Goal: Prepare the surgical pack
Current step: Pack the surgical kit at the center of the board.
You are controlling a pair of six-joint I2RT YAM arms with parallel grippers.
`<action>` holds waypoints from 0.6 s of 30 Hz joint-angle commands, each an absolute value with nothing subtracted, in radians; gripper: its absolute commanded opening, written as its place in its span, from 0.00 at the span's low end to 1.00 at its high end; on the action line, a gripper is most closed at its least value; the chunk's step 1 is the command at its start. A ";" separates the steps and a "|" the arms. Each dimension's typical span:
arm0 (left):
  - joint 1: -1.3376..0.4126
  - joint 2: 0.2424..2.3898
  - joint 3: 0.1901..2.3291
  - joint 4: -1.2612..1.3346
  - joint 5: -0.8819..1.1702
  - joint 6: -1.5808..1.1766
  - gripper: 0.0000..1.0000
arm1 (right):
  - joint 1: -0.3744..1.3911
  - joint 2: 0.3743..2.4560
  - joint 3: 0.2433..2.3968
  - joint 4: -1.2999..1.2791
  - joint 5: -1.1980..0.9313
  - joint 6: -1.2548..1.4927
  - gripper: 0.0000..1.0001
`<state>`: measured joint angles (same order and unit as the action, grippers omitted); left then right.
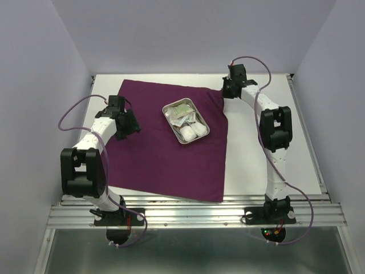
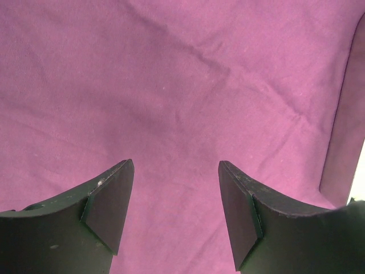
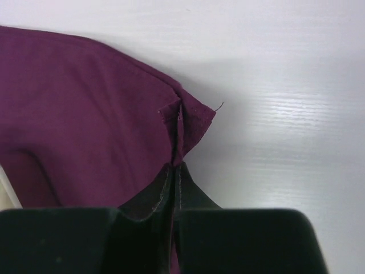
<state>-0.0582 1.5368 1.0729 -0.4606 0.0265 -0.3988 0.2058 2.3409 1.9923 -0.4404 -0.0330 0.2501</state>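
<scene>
On table, drape lies flat. left gripper jaws apart over its left part, holding nothing. tray mid-drape, so folds can cover it. right gripper pinched on drape's far right corner, likely to fold it inward.

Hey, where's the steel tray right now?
In the top view, the steel tray sits on the purple drape, toward the far side, between the left gripper and right gripper.

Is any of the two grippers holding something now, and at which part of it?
The right gripper pinches the purple drape at its far right corner. The left gripper is open above the drape and holds nothing.
</scene>
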 commanded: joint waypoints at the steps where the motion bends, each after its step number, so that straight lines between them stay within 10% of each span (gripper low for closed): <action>1: -0.063 1.523 1.118 -0.463 0.041 -0.399 0.72 | 0.274 2.160 1.951 -0.365 -0.032 0.239 0.01; 18: -0.063 1.456 1.085 -0.459 0.052 -0.423 0.72 | 0.548 1.921 1.697 -0.296 -0.005 0.290 0.01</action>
